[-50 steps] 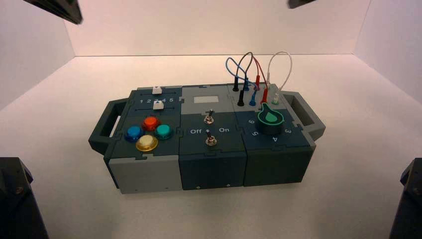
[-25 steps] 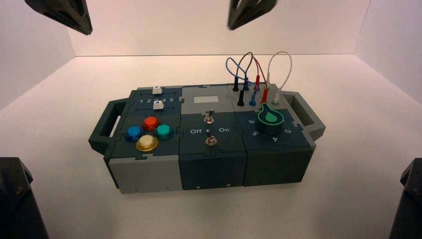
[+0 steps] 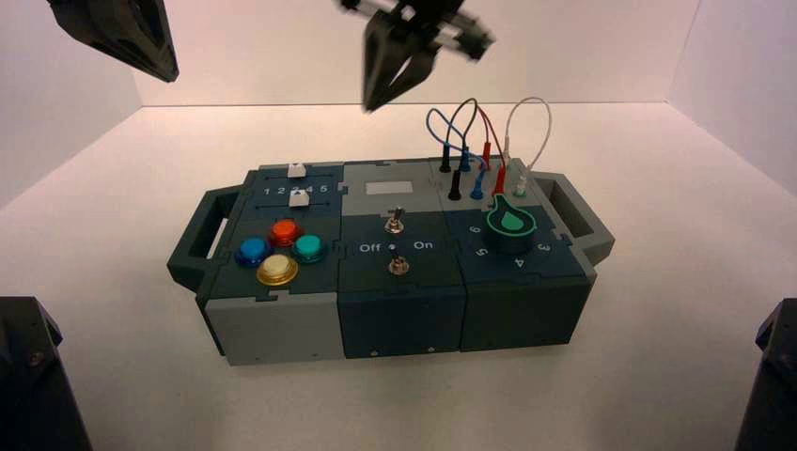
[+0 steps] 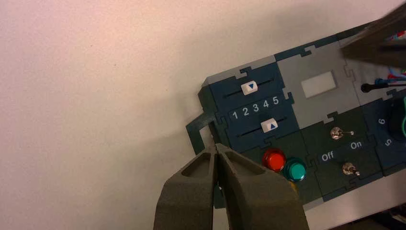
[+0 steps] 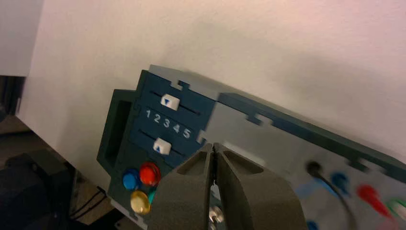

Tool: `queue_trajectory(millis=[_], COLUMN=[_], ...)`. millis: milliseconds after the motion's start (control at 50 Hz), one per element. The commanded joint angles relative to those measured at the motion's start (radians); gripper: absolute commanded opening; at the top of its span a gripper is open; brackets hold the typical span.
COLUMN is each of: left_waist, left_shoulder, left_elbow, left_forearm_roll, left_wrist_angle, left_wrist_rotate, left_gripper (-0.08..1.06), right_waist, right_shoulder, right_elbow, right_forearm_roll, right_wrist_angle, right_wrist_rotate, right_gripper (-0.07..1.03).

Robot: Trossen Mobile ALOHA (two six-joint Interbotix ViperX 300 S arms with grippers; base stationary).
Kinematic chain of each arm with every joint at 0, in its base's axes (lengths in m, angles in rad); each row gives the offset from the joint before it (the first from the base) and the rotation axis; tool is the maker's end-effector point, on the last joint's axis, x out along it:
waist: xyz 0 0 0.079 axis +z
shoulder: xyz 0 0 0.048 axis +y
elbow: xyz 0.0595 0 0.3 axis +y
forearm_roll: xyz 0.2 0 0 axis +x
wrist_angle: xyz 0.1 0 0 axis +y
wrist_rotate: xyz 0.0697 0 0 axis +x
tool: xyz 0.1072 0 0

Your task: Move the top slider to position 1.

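- High view: your right gripper, blurred, hangs beyond the far edge of the box, its arm cut off by the frame. The top slider lies left of that gripper and nearer the camera, in the box's far left part. The small knob and the numeral row are hard to read here.
- Same view: your left gripper is in the air left of the right one, beyond the box's left handle, most of it out of frame.
- Left wrist view: your left gripper's fingers are closed, tips together, with nothing visible between them. They hide part of the left handle and nearly all of the yellow button; the blue button can't be seen. Past the tips you can make out the top slider's white knob, lined up with 3, apart from them. Your right gripper is a dark blur, cutting across the wires' area.
- Right wrist view: your right gripper's fingers are closed too, empty, and apart from the top slider, which again sits at 3. Position 1 is farther from these tips than the knob is. The fingers partly cover the green button and a toggle switch; the wire plugs are blurred.
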Motion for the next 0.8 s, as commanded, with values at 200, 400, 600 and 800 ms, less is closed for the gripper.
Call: queue_trajectory(millis=[200,400,600,800], left_waist=[-0.002,-0.002,-0.002,-0.002], left_shoulder=[0.009,0.008,0.006,0.005], left_elbow=[-0.008,-0.005,-0.003,-0.003], left_forearm_roll=[0.008,0.008,0.008,0.008], left_wrist_angle=[-0.015,-0.018,-0.018,-0.018], left_wrist_rotate=[0.005,0.008,0.009,0.014], left_gripper=[-0.03,-0.03,-0.03,-0.03], right_waist=[0.051,0.069,0.094,0.095], right_shoulder=[0.147,0.19,0.224,0.249], right_elbow=[-0.156,-0.166,-0.184,-0.201], right_forearm_roll=[0.038,0.063,0.067,0.071], right_wrist_angle=[0.032,0.035,0.035,0.035], right_wrist_rotate=[-0.003,-0.003,-0.003,-0.003], right_gripper=[-0.02,-0.02,-0.02,-0.02])
